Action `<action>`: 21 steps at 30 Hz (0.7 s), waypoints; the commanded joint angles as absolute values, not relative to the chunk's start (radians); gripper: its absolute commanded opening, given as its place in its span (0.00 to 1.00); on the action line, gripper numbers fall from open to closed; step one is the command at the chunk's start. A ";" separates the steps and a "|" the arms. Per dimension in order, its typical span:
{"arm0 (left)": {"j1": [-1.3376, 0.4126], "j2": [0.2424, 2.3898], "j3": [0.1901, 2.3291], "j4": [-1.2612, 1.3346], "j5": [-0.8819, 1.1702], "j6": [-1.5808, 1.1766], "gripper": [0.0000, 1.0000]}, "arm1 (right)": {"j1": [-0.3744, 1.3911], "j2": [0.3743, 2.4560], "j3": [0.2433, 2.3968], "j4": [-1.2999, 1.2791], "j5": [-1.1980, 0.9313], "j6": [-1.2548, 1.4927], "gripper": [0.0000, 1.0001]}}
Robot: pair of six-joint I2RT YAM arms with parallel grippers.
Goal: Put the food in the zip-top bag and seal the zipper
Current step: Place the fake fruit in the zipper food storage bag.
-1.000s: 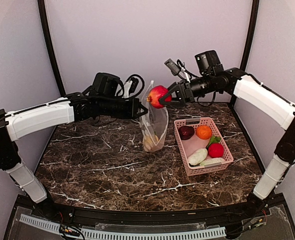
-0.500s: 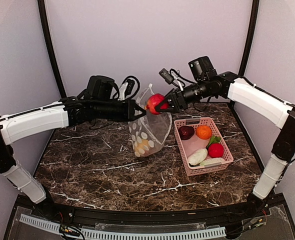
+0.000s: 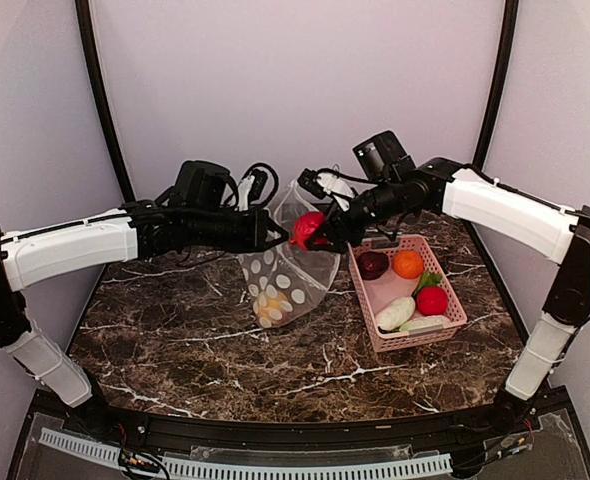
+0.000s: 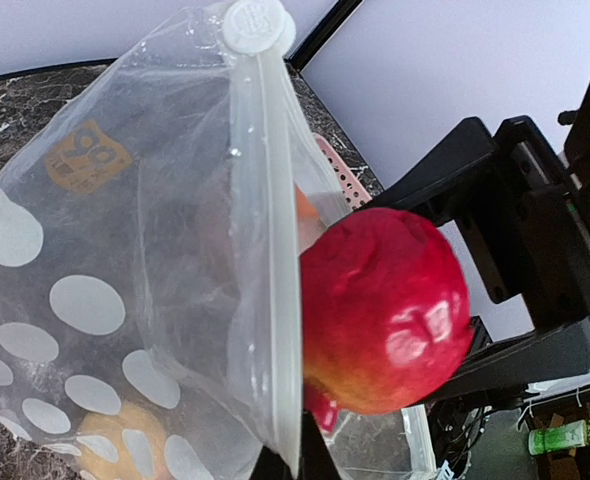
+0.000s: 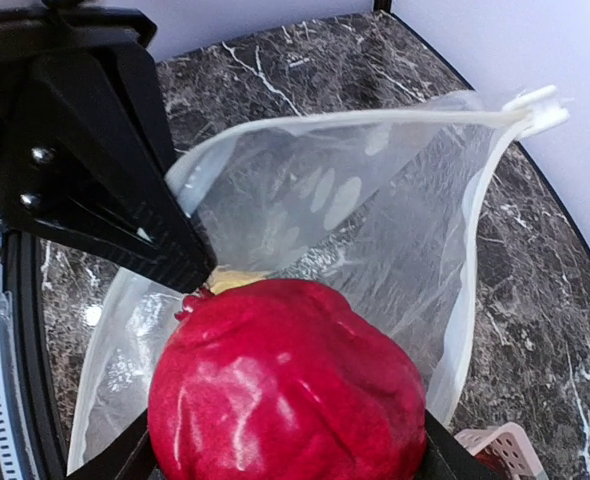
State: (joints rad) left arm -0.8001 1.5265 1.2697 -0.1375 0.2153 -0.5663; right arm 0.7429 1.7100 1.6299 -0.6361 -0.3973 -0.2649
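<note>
**A:** While the red fruit (image 3: 308,228) sits at the mouth, why is the zip-top bag (image 3: 283,278) lifted rather than lying flat beside the pink basket (image 3: 359,292)?

**B:** I'd say it is lifted to keep the opening wide. The left gripper (image 3: 277,233) is pinched down on one lip, so the bag hangs just beside the basket. Its lower corner touches the table (image 3: 175,330), and the zipper (image 4: 280,250) bows apart. The right gripper (image 3: 321,236) is clamped around the fruit, with both fingers (image 5: 127,452) against its sides, and it brings the fruit in from the basket's side.

**A:** Is the fruit past the lip?

**B:** I can't tell. The right wrist view puts it over the gap, while the left wrist view shows it against the strip's outer side.

**A:** What else is unclear?

**B:** The left pinch itself is unclear, because only a dark sliver shows at the bottom of its own view. A yellow piece (image 3: 267,305) lies inside the bag, blurred by the dots. The right arm is near the basket's far corner, but the food left in the basket can still be seen.
</note>
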 commanded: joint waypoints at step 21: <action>-0.811 1.446 1.233 -0.208 0.175 -0.493 0.01 | 0.843 1.592 1.690 -0.727 -0.389 -0.379 0.92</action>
State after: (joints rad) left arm -0.8074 1.4914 1.2339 -0.1440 0.2161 -0.5518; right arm 0.8474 1.6867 1.6718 -0.7097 -0.3046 -0.3477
